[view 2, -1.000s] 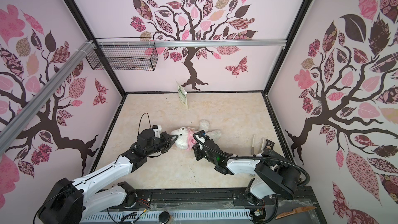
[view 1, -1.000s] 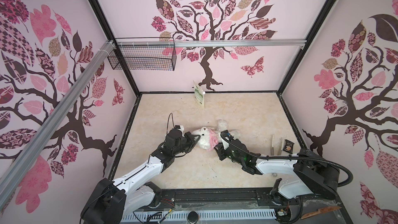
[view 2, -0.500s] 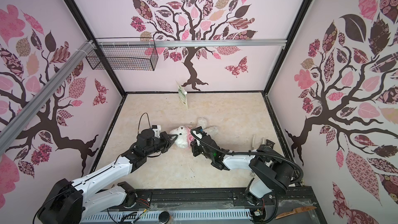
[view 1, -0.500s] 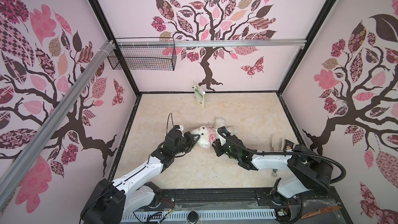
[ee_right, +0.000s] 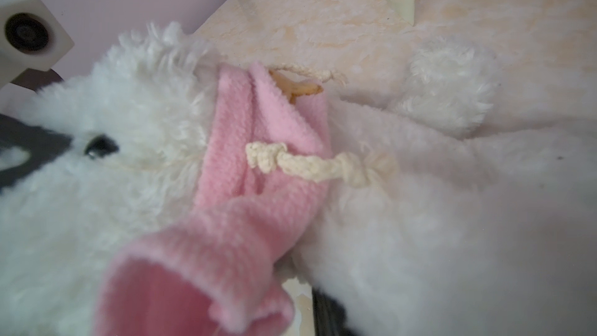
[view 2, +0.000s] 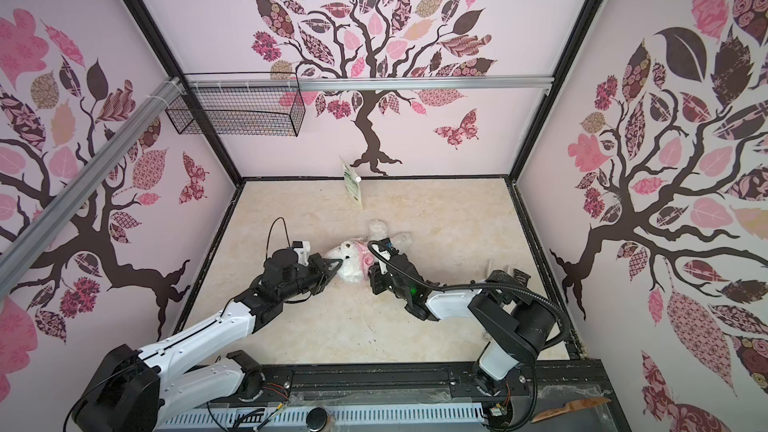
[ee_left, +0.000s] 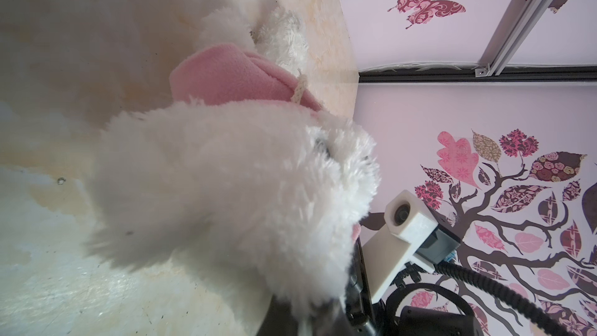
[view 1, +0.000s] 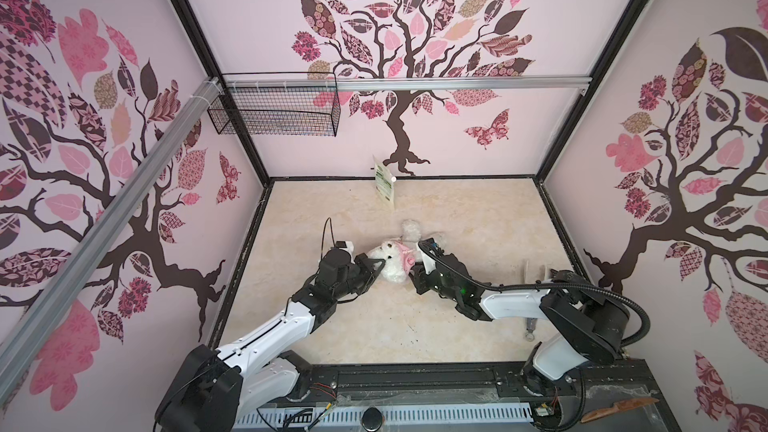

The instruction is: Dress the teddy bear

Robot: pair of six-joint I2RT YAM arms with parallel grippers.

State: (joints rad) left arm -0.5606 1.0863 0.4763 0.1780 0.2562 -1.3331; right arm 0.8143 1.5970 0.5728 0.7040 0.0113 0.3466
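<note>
Lying on floor [view 1: 457,209], teddy bear [view 1: 392,261] — left end effector [view 1: 380,263] clenched on it, right end effector [view 1: 415,274] unclear.

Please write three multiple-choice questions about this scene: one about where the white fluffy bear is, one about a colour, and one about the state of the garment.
1. Where does the white fluffy teddy bear lie?
A. in the black wire basket
B. on the beige marbled floor, between the two grippers
C. against the right wall

2. What colour is the fleece garment on the bear?
A. pink
B. blue
C. green

3. How does the garment sit?
A. spread flat beside the bear
B. bunched around the bear's neck
C. hanging from the rail

Answers: 1 B, both top views show it on the floor between the left gripper and right gripper. 2 A, the right wrist view shows pink fleece. 3 B, it is gathered just below the head.
</note>
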